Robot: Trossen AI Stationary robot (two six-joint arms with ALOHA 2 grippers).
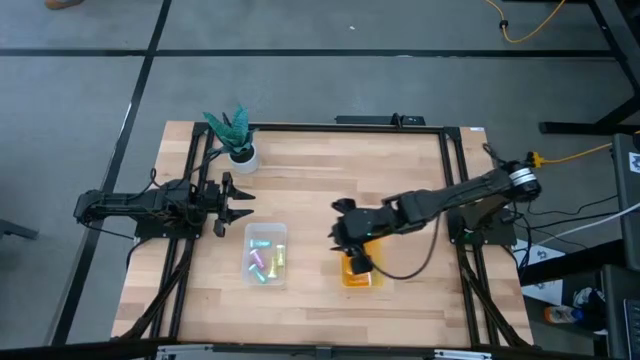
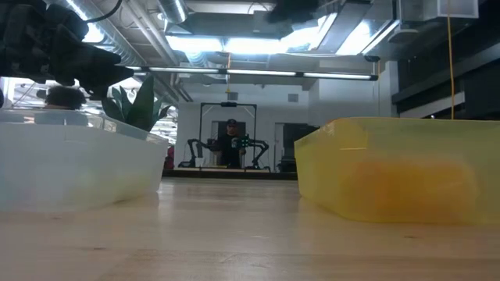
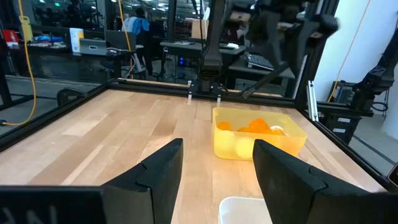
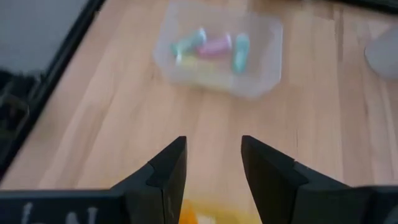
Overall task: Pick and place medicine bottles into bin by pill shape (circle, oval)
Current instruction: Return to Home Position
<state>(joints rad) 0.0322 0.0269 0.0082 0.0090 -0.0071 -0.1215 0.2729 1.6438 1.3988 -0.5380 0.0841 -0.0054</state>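
High view puts the pastel medicine bottles [image 1: 264, 258] in the transparent bin [image 1: 249, 232], off to one side of my right gripper [image 1: 360, 262] and just ahead of my left gripper [image 1: 243, 205]. The orange bottles [image 3: 256, 126] lie in the yellow bin [image 1: 350, 281], directly beneath my right gripper. I see no bottle loose on the table [image 1: 320, 170], so I judge the sorting finished, with only the retreat to rest left.

My right fingers stand moderately apart with nothing between them. My left fingers are spread likewise and empty. That arm sits at its own edge of the table, with the potted plant [image 1: 232, 130] near it on one side.

The risk is on my right. I seem to hang well above the yellow bin, but if I dip while pulling back, a fingertip could hook its rim and drag or tip it, spilling the orange bottles. A wide, low swing could also clip the transparent bin.
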